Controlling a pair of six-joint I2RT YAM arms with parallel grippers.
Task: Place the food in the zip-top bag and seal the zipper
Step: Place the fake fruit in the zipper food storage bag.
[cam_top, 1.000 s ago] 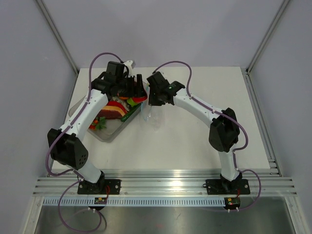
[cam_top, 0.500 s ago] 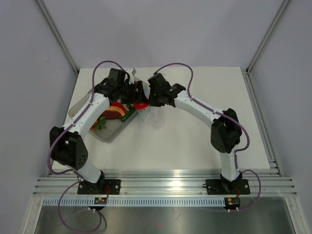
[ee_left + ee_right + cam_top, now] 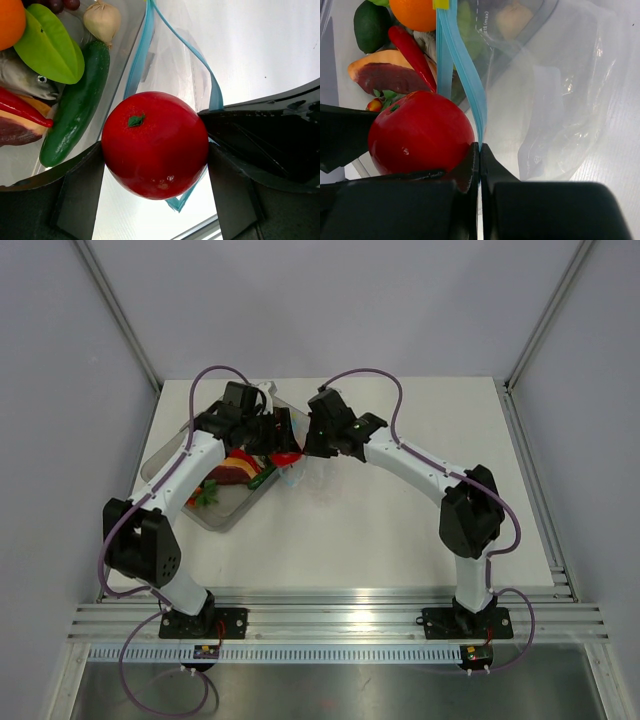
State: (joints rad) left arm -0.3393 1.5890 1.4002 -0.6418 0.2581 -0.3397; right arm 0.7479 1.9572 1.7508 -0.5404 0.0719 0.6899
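Observation:
My left gripper [image 3: 156,150] is shut on a red toy tomato [image 3: 155,144] and holds it right at the mouth of the zip-top bag [image 3: 180,75]. My right gripper [image 3: 480,150] is shut on the bag's light-blue zipper strip [image 3: 462,65] and holds that edge up. The clear bag [image 3: 565,115] hangs to the right of the strip, on the table. In the top view the tomato [image 3: 287,457] sits between the left gripper [image 3: 278,445] and the right gripper [image 3: 308,452]. Other food, an orange [image 3: 415,12], a red chilli [image 3: 412,50] and a cucumber [image 3: 75,107], lies in the tub.
A clear rigid tub [image 3: 165,462] stands left of the bag, under the left arm, holding several toy foods. White table top [image 3: 400,530] stretches to the right and front. Grey walls close the back and sides.
The left gripper has lowered the tomato a little at the bag mouth. The right gripper has stayed shut on the zipper strip with only a slight shift.

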